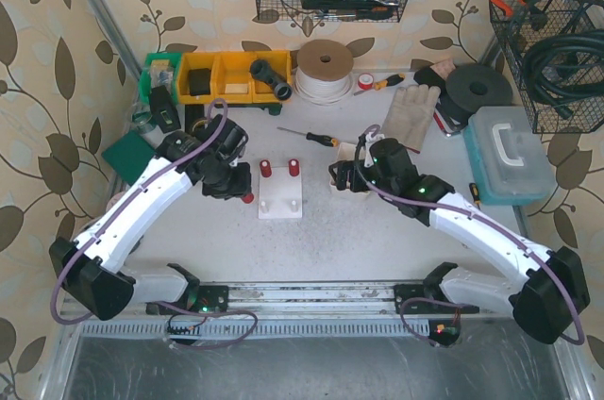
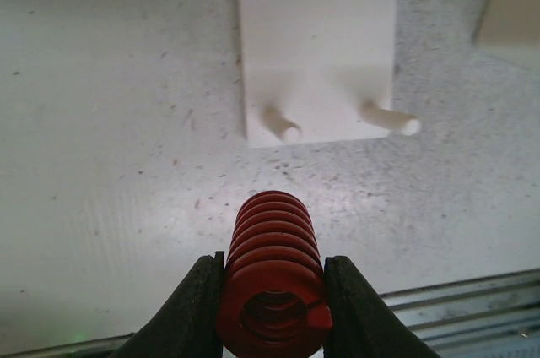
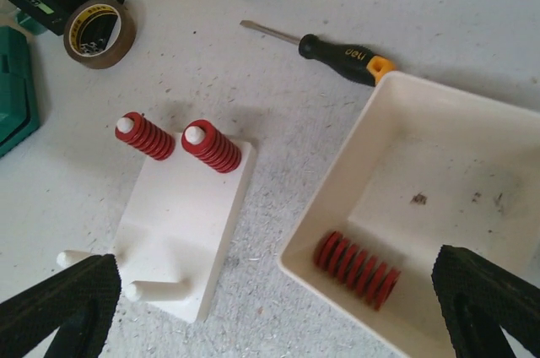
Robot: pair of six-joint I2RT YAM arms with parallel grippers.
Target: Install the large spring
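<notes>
Left wrist view, lower centre: the left gripper (image 2: 272, 311) is clamped on the large spring (image 2: 272, 273), with one black finger (image 2: 187, 311) pressing each side. The spring is deep red with thick, close coils. Its hollow end faces the camera, and its long axis runs up the frame toward the white peg block (image 2: 316, 46). The block's two bare pegs (image 2: 283, 124) lie higher in the frame, apart from the spring. The right wrist view shows a white tray (image 3: 439, 164) at right holding a loose red spring (image 3: 357, 268), and two fitted springs (image 3: 145, 136) at upper left. The right gripper (image 3: 270, 311) is spread wide, holding nothing.
</notes>
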